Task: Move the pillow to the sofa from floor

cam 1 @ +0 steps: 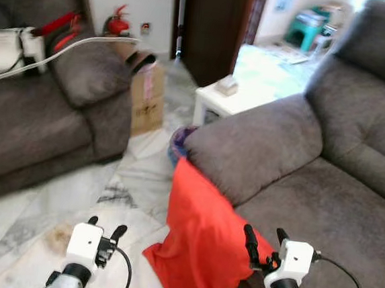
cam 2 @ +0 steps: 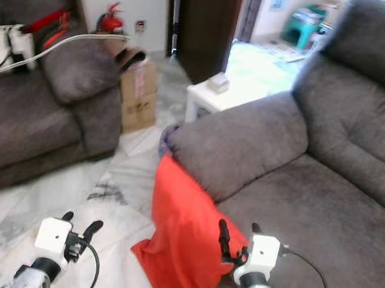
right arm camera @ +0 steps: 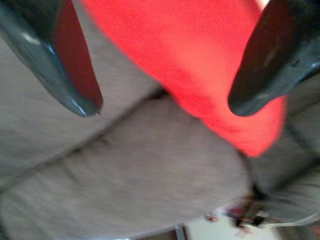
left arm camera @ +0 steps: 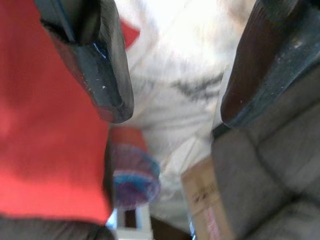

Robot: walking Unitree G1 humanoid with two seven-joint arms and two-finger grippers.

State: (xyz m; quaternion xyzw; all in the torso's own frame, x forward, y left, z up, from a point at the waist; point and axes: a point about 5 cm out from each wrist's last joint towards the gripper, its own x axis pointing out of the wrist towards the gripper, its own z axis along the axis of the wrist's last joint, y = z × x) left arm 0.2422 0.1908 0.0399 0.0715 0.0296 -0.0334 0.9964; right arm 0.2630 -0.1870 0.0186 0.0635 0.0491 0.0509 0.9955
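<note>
A red pillow (cam 1: 196,237) stands on the marble floor, leaning against the front of the grey sofa (cam 1: 311,174) below its armrest. My left gripper (cam 1: 106,231) is low at the left of the pillow, open, with nothing between its fingers (left arm camera: 107,75). My right gripper (cam 1: 266,239) is open at the pillow's right edge, over the sofa's seat front. In the right wrist view the red pillow (right arm camera: 200,55) lies beyond the open fingers (right arm camera: 270,60), against the grey cushion.
A second grey sofa (cam 1: 40,110) stands on the left with white cables and red items on it. A cardboard box (cam 1: 147,96), a white side table (cam 1: 234,97) and a purple-blue object (cam 1: 179,141) lie past the armrest. Open marble floor (cam 1: 114,191) is between the sofas.
</note>
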